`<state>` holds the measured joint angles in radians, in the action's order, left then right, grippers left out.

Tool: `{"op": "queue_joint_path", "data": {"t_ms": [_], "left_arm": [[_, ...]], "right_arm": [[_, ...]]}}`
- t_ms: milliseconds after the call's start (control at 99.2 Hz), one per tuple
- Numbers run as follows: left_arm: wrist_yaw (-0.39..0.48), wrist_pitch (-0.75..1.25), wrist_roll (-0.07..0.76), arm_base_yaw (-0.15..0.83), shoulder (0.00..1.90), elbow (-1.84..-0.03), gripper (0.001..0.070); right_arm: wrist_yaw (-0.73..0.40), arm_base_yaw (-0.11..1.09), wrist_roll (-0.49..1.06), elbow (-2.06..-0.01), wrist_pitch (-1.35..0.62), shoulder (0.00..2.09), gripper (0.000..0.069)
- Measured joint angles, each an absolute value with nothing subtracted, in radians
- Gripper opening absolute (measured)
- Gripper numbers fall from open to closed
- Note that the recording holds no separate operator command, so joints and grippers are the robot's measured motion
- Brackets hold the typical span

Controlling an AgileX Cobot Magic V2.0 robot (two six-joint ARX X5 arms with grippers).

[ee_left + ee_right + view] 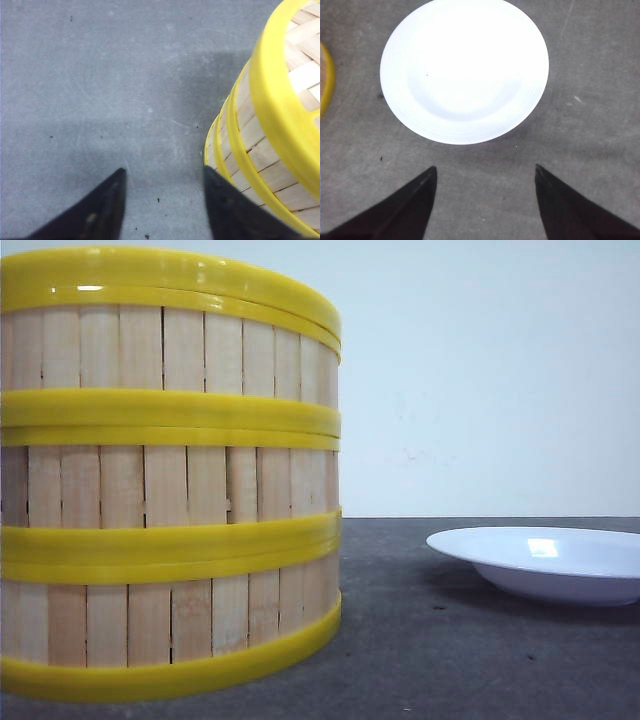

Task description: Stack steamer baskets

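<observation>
The three steamer baskets are seen stacked, just beside the empty, spread left tool; the right tool is spread too.

A white plate is sitting upright and empty on the grey worktop, toward three o'clock in the front view, and is casting a soft shadow beneath its rim. A pale wall is rising behind the worktop at twelve o'clock.
</observation>
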<state>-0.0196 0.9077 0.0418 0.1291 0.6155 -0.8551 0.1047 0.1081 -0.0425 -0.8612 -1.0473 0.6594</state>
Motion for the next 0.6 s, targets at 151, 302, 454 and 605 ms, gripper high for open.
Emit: {"op": "queue_joint_path", "data": {"t_ms": [151, 302, 454, 605], "left_arm": [[-0.020, 0.906, 0.044, 0.129, 0.616, -0.855, 0.0031], [-0.020, 0.908, 0.054, 0.129, 0.616, -0.855, 0.0015], [-0.020, 0.908, 0.060, 0.129, 0.615, -0.855, 0.0015], [-0.020, 0.908, 0.065, 0.129, 0.615, -0.855, 0.0015]], "right_arm": [[0.105, 0.108, -0.049, -0.861, -1.042, 0.660, 0.0052], [0.105, 0.108, -0.056, -0.861, -1.055, 0.660, 0.0017], [0.105, 0.108, -0.057, -0.861, -1.048, 0.660, 0.0013], [0.105, 0.108, -0.058, -0.861, -1.029, 0.660, 0.0013]]}}
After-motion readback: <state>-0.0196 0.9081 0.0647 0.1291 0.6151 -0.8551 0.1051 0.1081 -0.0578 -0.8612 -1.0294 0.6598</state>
